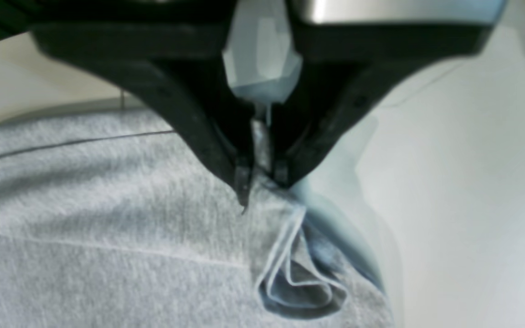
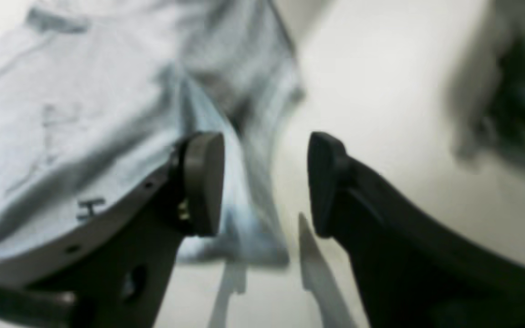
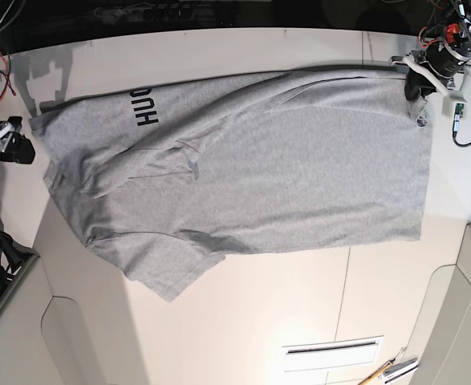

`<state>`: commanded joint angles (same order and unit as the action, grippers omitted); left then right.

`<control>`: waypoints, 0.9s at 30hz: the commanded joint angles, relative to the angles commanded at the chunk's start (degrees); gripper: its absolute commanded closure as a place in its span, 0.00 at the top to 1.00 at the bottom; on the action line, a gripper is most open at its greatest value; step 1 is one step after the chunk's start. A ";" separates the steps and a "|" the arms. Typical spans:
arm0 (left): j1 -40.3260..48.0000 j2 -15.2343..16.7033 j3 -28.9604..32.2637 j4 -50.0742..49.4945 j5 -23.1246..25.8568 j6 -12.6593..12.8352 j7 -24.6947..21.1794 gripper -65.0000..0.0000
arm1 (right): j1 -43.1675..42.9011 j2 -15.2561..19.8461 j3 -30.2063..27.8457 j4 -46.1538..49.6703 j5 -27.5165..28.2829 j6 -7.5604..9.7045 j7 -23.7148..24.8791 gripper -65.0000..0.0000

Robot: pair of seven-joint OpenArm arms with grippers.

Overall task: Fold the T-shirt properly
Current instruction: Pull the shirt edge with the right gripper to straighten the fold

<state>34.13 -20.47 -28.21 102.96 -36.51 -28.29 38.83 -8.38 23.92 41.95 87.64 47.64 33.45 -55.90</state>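
Right pincer [image 3: 10, 144] sits at the far left of the base view, just off the T-shirt's [image 3: 259, 176] left edge near the sleeve end. Right wrist view: jaws spread, clear gap between the two pads [image 2: 203, 182], nothing in between; released. Blurred grey cloth lies under and behind the left-hand pad, bare desk [image 2: 381, 91] under the other one.

T-shirt lies spread across the white desk [image 3: 243, 321], long axis running left-right in the base view. Mostly flat, loose wrinkles toward the left half. One sleeve sticks out toward the desk's near edge at lower left. An upper strip is turned over, exposing black block letters [image 3: 147, 107] near the shirt's top-left corner; only part of the word is readable. Lower edge of the shirt is straight, right edge roughly square.

Left pincer [image 3: 418, 87] is at the T-shirt's top-right corner in the base view. Left wrist view: left pincer [image 1: 262, 175] jaws are clenched on a pinch of grey fabric at the hem edge, tips nearly meeting with cloth between them. Just below the tips the hem curls into a small layered loop [image 1: 301, 282]. Cloth left of the pincer is flat, with a stitched seam line crossing it.
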 joint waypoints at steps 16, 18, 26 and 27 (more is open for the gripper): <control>0.02 0.00 0.00 0.00 -0.11 0.00 0.00 0.00 | -8.68 -5.70 -6.60 -4.04 -4.39 -0.07 13.40 0.59; 0.02 0.02 0.00 0.00 -0.11 0.00 0.02 0.00 | -7.78 -5.70 -8.50 -5.29 -4.63 -0.22 13.94 0.59; 0.02 0.00 0.00 0.00 -0.11 0.00 0.02 0.00 | -5.29 -6.93 -9.29 -5.57 -4.59 -0.24 13.92 0.33; 0.02 0.00 0.00 0.00 -0.11 0.00 0.02 0.00 | -5.31 -6.95 -9.29 -5.57 -4.59 -0.22 13.90 0.21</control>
<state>34.15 -20.47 -28.21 102.96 -36.62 -28.29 38.85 -13.69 16.97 32.67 82.06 43.05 33.23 -42.00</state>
